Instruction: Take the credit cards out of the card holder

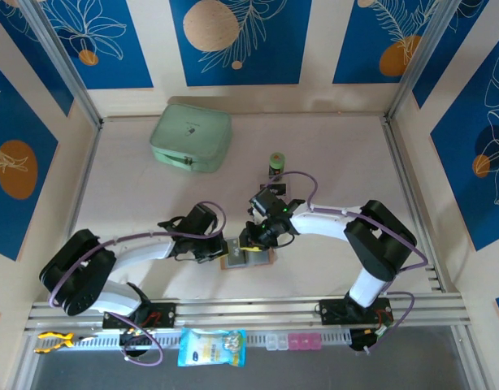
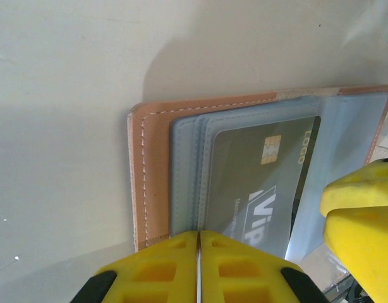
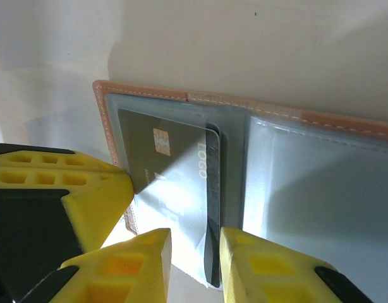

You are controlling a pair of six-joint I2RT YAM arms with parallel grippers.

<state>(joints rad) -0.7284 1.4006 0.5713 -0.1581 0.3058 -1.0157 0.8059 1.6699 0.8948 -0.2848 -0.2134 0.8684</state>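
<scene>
The card holder [image 1: 263, 259] lies open and flat on the table between my two grippers. Its pinkish-brown stitched edge [image 2: 141, 183] frames pale grey-blue pockets [image 3: 320, 183]. A dark grey credit card [image 2: 257, 183] with a gold chip and pale print sticks partway out of a pocket. My left gripper [image 2: 198, 247] is shut, its tips resting at the holder's near edge by the pocket seams. My right gripper [image 3: 195, 255] is open, and the card's protruding corner [image 3: 210, 252] sits between its fingers. A second dark card edge [image 3: 217, 189] shows just behind the first.
A mint-green case [image 1: 191, 138] sits at the back left. A small green-and-black cylinder [image 1: 276, 162] stands just behind the right gripper [image 1: 254, 241]. On the front rail lie a blue snack bag [image 1: 211, 347], small pink and clear boxes [image 1: 292, 341] and a yellow tool [image 1: 53, 341].
</scene>
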